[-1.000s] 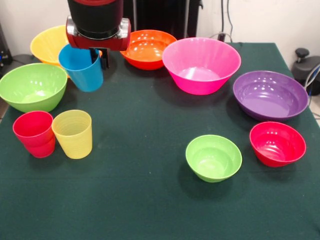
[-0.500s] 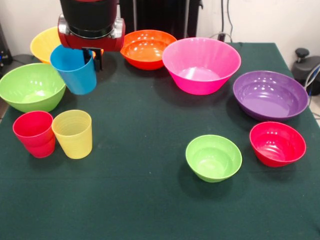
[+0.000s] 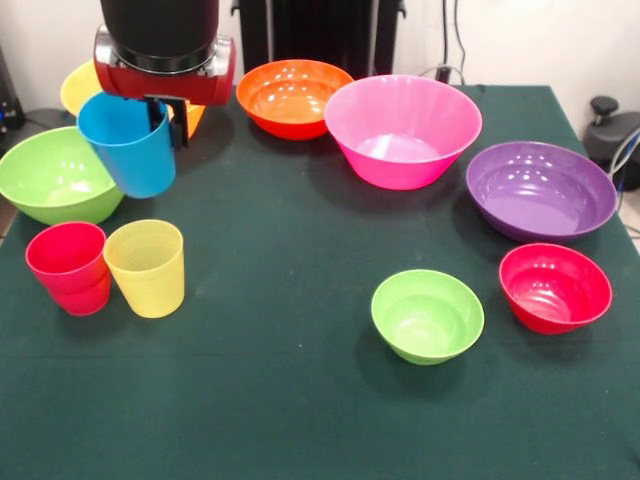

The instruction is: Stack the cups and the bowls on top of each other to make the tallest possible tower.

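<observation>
A: What has changed in the last second?

B: The gripper [image 3: 160, 120] has carried the blue cup [image 3: 130, 145] leftward in the front view. A second ago the cup hung beside the orange bowl [image 3: 295, 97]; now it hangs in front of the large green bowl [image 3: 55, 175], tilted and clear of the counter [image 3: 300, 400].

A: How is the cup held?

B: The gripper is pinching the cup's rim, with one finger [image 3: 178, 125] showing outside the wall. The other side is hidden by the cup.

A: Where is it heading?

B: Likely toward the red cup [image 3: 68, 268] and yellow cup [image 3: 146, 267], which stand side by side, about touching, below and just in front of it. That is a guess from the drift.

A: And the tower?

B: Not begun. The small lime bowl [image 3: 427, 315] sits empty near the small red bowl [image 3: 555, 287]. The purple bowl [image 3: 540, 190], the pink bowl [image 3: 402, 130] and the yellow bowl [image 3: 80, 85], half hidden behind the arm, are all still single.

A: So what does the shift mean?

B: The cup is moving away from the lime bowl, so nesting the cups together looks the likelier first step. The tilt would need levelling before any drop.
</observation>
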